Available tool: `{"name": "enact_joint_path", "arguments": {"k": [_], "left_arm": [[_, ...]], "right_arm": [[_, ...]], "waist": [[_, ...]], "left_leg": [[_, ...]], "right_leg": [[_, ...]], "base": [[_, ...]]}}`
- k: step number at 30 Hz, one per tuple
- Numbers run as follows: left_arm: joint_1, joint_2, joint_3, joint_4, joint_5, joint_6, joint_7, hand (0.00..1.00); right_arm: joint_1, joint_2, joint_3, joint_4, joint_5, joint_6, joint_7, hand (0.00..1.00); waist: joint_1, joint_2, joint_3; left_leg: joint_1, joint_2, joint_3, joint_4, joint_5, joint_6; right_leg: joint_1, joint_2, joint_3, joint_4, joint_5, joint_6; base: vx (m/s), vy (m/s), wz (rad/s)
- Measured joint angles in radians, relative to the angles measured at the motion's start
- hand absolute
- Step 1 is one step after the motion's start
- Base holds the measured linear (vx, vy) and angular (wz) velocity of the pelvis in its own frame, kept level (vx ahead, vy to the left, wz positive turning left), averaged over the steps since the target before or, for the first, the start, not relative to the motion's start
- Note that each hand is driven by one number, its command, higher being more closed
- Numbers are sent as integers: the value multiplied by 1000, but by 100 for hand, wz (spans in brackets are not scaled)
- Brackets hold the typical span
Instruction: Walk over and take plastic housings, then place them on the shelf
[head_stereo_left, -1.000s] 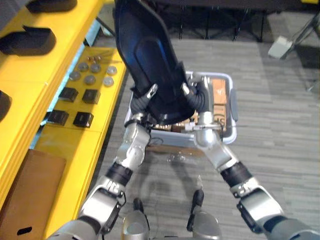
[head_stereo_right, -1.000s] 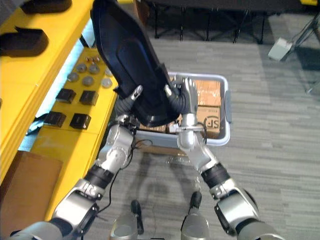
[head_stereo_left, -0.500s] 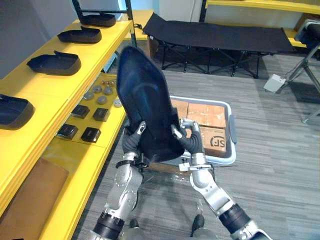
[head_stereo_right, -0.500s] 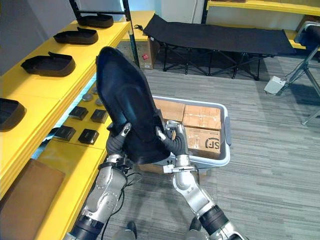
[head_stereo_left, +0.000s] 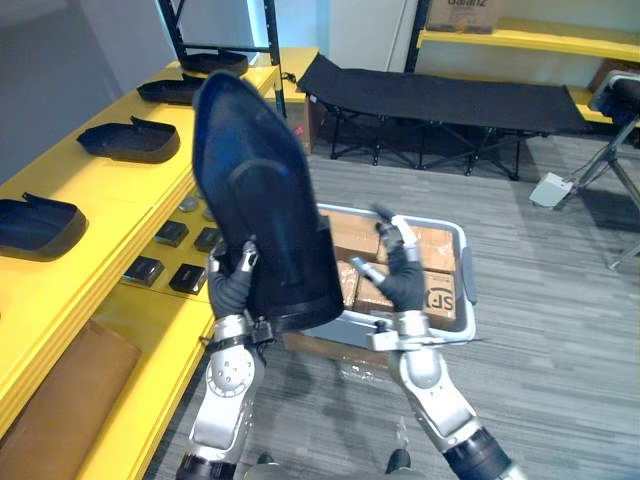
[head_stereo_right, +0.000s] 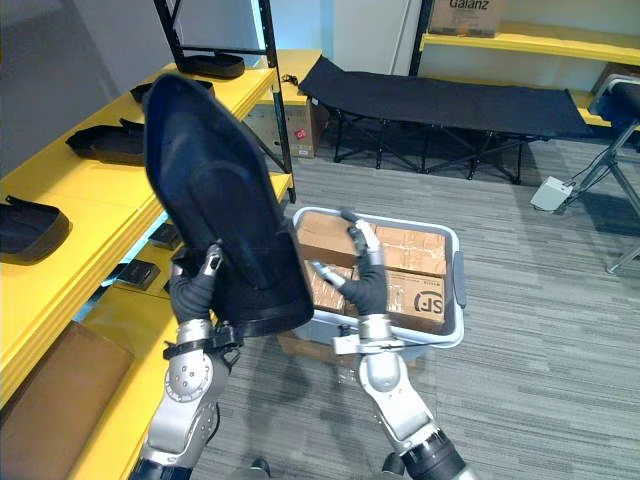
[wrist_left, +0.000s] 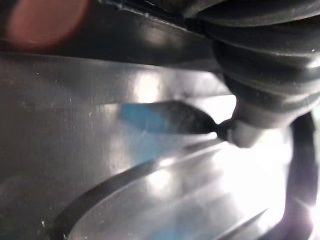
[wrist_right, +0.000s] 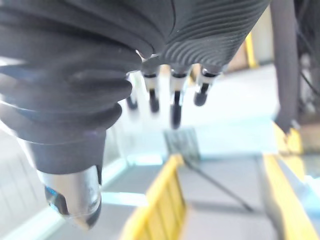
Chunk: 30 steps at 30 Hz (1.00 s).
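Note:
A large black plastic housing (head_stereo_left: 262, 225) stands upright in front of me, tilted toward the yellow shelf (head_stereo_left: 95, 195). My left hand (head_stereo_left: 232, 287) grips its lower left edge, thumb over the front face. Its glossy inner surface (wrist_left: 125, 170) lies close against that hand (wrist_left: 260, 75) in the left wrist view. My right hand (head_stereo_left: 402, 272) is held up to the right of the housing and apart from it. Its fingers (wrist_right: 172, 97) are straight and spread, holding nothing. Four more black housings (head_stereo_left: 132, 140) (head_stereo_left: 35, 222) (head_stereo_left: 190, 90) lie in a row on the shelf's top board.
A grey bin (head_stereo_left: 466, 285) of cardboard boxes stands on the floor straight ahead, behind my hands. Small black parts (head_stereo_left: 145, 270) and round discs lie on the shelf's lower board. A black folding cot (head_stereo_left: 450, 92) stands further back. A tripod leg (head_stereo_left: 620, 180) is at the right.
My right hand has let go of the housing and opened. The housing now hangs from my left hand alone, swung leftward toward the shelf. The camera has tilted up.

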Motion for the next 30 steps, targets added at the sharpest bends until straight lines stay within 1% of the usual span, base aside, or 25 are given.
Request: {"name": "enact_joint_path", "arguments": {"k": [2,3,5,6,7,8,9,11,14,15,16,18,19,21,22,23,24,25,27,28,29,30], "left_arm": [[21,-1,30,0,38,0,39,100],[37,-3,50,-4,70,-1,70,100],[57,-5,77,-17,105,-11,101,100],[66,-5,97,-20,121,-30,117,100],[72,-6,104,-25,121,-35,124,100],[82,-10,118,-40,120,-42,135,100],[92,-18,127,-56,117,-55,136,100],[94,-31,128,-62,99,-89,126,100],[114,-52,116,-96,20,-136,83,100],[119,-53,110,-100,-8,-155,61,100],[122,-53,110,-105,-18,-163,49,100],[129,-53,112,-106,-22,-175,48,100],[130,-53,113,-107,-33,-178,48,100],[131,-57,120,-122,-55,-179,48,100],[133,-62,123,-133,-56,-179,48,100],[148,-74,133,-161,-56,-179,50,100],[173,-89,151,-195,-53,-178,56,100],[188,-94,166,-212,-51,-176,60,100],[232,-111,236,-258,-47,-169,75,100],[257,-126,283,-282,-41,-159,87,100],[268,-130,305,-293,-38,-153,90,100],[294,-135,352,-304,-37,-151,90,100]], "right_arm": [[53,0,-73,-22,52,-10,30,0],[91,1,-122,-27,83,-25,51,0],[140,3,-176,-37,115,-30,73,0],[188,9,-209,-54,123,-30,98,0],[204,11,-220,-59,134,-30,109,0],[228,17,-237,-59,157,-31,131,0],[255,24,-252,-59,172,-30,147,0],[282,40,-270,-57,179,-27,157,0],[288,67,-269,-16,161,-20,148,0],[287,77,-269,29,148,-19,138,0],[282,86,-270,72,148,-19,135,0],[274,98,-270,111,151,-18,137,0],[262,103,-268,124,151,-8,137,0],[206,106,-257,165,150,47,137,0],[193,106,-252,178,151,60,137,0],[175,105,-233,201,151,82,139,0],[167,105,-210,214,151,115,160,0],[163,105,-192,224,151,129,171,0],[152,105,-130,236,150,168,209,0],[141,105,-102,240,149,178,226,0],[133,105,-88,244,149,179,229,0],[112,106,-64,257,147,182,239,0]], "waist": [[-3,2,-3],[-6,1,-15],[-22,2,-18],[-31,4,-20],[-32,5,-22],[-44,5,-22],[-54,5,-22],[-56,6,-22],[-56,6,-23],[-56,7,-25],[-56,8,-25],[-54,12,-27],[-52,12,-27],[-50,12,-28],[-48,12,-28],[-34,12,-28],[-21,14,-28],[-14,14,-28],[20,14,-27],[44,14,-27],[56,13,-27],[74,9,-27]], "left_leg": [[7,0,8,-1,-6,0],[6,0,27,-2,-8,1],[6,0,33,-2,-11,-1],[7,0,42,-3,-12,-2],[7,0,51,-3,-14,-2],[7,0,55,-2,-15,-2],[8,0,56,-1,-18,-3],[11,0,63,2,-23,-2],[21,0,82,3,-30,-1],[22,-1,83,3,-32,0],[22,-2,82,2,-34,0],[21,-3,79,3,-35,1],[21,-3,75,3,-36,1],[7,-5,52,5,-36,1],[2,-6,40,7,-36,2],[-6,-7,19,8,-35,3],[-14,-7,-9,11,-35,3],[-17,-8,-26,12,-35,3],[-35,-12,-87,21,-35,3],[-50,-19,-123,26,-34,4],[-55,-22,-141,25,-33,6],[-68,-30,-176,27,-31,8]], "right_leg": [[-2,1,14,0,-5,6],[-14,1,26,0,-6,6],[-20,1,36,0,-6,6],[-27,2,46,0,-6,6],[-33,3,52,0,-5,6],[-35,3,57,0,-4,7],[-35,3,59,0,-3,8],[-36,3,70,0,-2,8],[-40,3,84,0,-2,9],[-39,2,84,0,-2,9],[-39,2,83,0,-2,9],[-37,0,78,0,-3,10],[-33,0,75,0,-3,10],[-25,-4,51,0,-4,11],[-23,-5,41,0,-5,12],[-16,-8,20,0,-8,15],[-2,-9,-6,0,-13,17],[7,-9,-20,0,-14,18],[40,-15,-82,0,-26,26],[55,-19,-119,1,-33,30],[63,-21,-135,1,-35,32],[79,-25,-165,1,-44,42]], "base": [[-7,18,-23],[-2,21,-26],[8,22,-20],[10,22,-17],[12,19,-22],[22,20,-15],[19,16,-10],[20,23,-10],[17,24,-17],[0,0,0],[0,0,0],[18,24,5],[16,22,13],[-4,12,26],[0,8,43],[4,9,57],[34,8,61],[32,3,62],[33,2,84],[24,6,92],[21,14,90],[24,10,69]]}}
